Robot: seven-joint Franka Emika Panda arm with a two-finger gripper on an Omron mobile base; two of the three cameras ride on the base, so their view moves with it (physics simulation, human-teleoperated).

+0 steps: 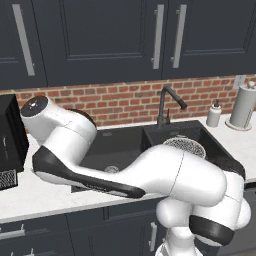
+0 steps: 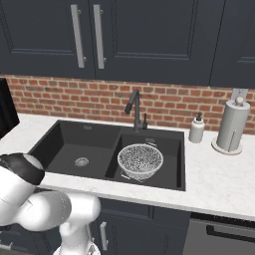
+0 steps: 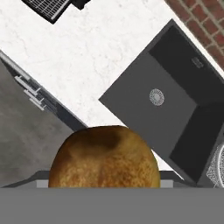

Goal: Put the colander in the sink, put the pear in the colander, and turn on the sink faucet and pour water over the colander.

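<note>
sink (image 2: pixel 74 137): I see the dark double basin set in the white counter (image 2: pixel 219 187); the big basin is on the left and the small one on the right. It is rigid and fixed, so I have nothing to grip there.
faucet (image 2: pixel 133 107): it stands at the far rim between the basins, spout angled down. It looks stiff to me; I would push the small side lever, not the stem.
colander (image 2: pixel 140 160): it sits upright in the right basin, below the spout. I judge the wire mesh light and springy, so the rim is the place to hold if it needs shifting.
pear (image 3: pixel 104 158): golden-brown, close under the hand camera, above the counter edge left of the sink. I judge it light, smooth, firm, easily bruised; a hold across its widest part suits it.
gripper: the fingers show on both sides of the pear. The jaws stand wide, and I take them as closed around the pear, carrying it.
</note>
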